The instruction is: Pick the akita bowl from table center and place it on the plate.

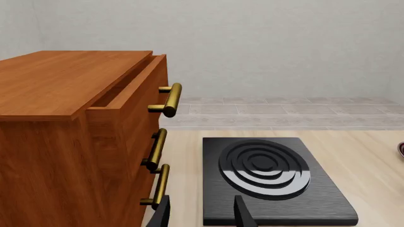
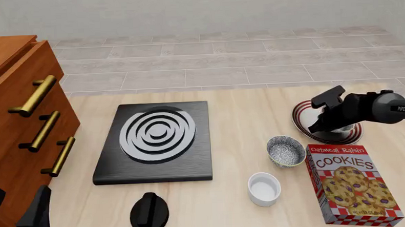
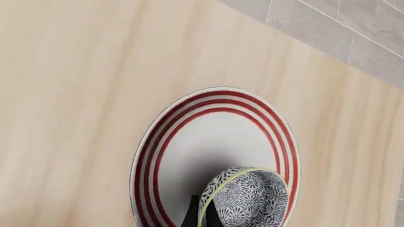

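Observation:
In the right wrist view the akita bowl [image 3: 247,198], grey-white with dark speckles, hangs tilted over the red-striped plate [image 3: 211,137]. My right gripper [image 3: 203,217] is shut on its rim. Whether the bowl touches the plate I cannot tell. From the front, the right gripper [image 2: 326,124] is over the plate [image 2: 300,115] at the table's right, and the arm hides most of the bowl. My left gripper [image 1: 202,215] stands open and holds nothing, low at the near left [image 2: 15,209] beside the cabinet.
A look-alike speckled bowl [image 2: 285,150] sits left of a cookies box [image 2: 352,184]. A plain white cup [image 2: 264,189] stands nearer. A black hotplate [image 2: 152,141] lies mid-left, a black knob-like object [image 2: 149,213] in front of it. A wooden drawer cabinet [image 2: 11,116] fills the left.

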`<state>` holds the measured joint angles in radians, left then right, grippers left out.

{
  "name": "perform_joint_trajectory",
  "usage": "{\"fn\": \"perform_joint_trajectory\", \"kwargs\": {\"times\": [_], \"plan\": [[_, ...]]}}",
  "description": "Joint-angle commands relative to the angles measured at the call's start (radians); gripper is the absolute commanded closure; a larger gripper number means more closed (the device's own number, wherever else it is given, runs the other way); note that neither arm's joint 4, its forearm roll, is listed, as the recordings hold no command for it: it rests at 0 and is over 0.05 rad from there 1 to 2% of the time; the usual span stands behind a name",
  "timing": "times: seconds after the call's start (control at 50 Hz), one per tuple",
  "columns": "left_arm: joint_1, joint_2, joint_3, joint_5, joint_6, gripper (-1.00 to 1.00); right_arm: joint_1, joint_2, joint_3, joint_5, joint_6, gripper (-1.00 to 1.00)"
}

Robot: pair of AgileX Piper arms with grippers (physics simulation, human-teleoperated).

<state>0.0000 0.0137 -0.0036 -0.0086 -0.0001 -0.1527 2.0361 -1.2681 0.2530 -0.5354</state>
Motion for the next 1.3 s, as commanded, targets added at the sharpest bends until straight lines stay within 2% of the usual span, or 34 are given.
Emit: {"fn": "perform_joint_trajectory", "kwargs": {"times": [0.02, 0.18, 0.2, 0.54, 0.82, 0.96, 1.3], "plan": [[0.0, 0.0, 0.0, 0.0, 0.0, -1.0, 0.01, 0.011, 0.001, 0.006, 0.003, 1.0], [0.0, 0.001, 0.0, 0.0, 0.0, -1.0, 0.017, 0.009, 0.005, 0.013, 0.005, 1.0], [0.0, 0.0, 0.0, 0.0, 0.0, -1.0, 0.015, 0.009, 0.006, 0.011, 0.002, -1.0], [0.0, 0.0, 0.0, 0.0, 0.0, -1.0, 0.019, 0.002, 0.021, 0.001, -0.007, -1.0], [0.0, 0.0, 0.0, 0.0, 0.0, -1.0, 0.028, -0.041, 0.05, -0.002, 0.015, -1.0], [0.0, 0.0, 0.0, 0.0, 0.0, -1.0, 0.034, -0.09, 0.081, -0.003, 0.022, -1.0], [0.0, 0.001, 0.0, 0.0, 0.0, -1.0, 0.07, -0.34, 0.23, 0.029, 0.01, -1.0]]}}
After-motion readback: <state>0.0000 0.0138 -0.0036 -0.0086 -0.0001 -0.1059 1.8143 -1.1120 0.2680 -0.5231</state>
